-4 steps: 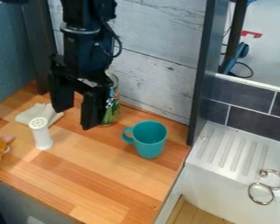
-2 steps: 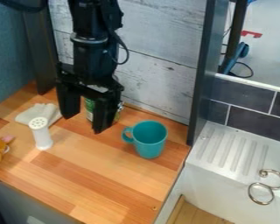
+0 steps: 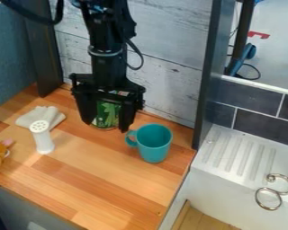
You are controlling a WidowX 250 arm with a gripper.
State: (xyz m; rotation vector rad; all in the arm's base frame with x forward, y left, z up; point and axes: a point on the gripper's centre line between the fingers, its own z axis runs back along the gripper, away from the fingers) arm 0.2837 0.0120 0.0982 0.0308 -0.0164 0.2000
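Apparently empty, the black gripper (image 3: pixel 106 126) hangs with its fingers apart.
Their spread leaves the green can (image 3: pixel 108 116) visible between them on the counter (image 3: pixel 80 179); nearby, the teal mug (image 3: pixel 154 143) sits steady on its base, handle toward the can.

Whitewashed wooden planks (image 3: pixel 170 85) back the wooden table (image 3: pixel 110 179), with a dark upright post (image 3: pixel 208 81) at its right edge. Beyond that corner stand dark tiles (image 3: pixel 260 114) with pale joints and a white sink (image 3: pixel 231 157) with a ridged drainboard.
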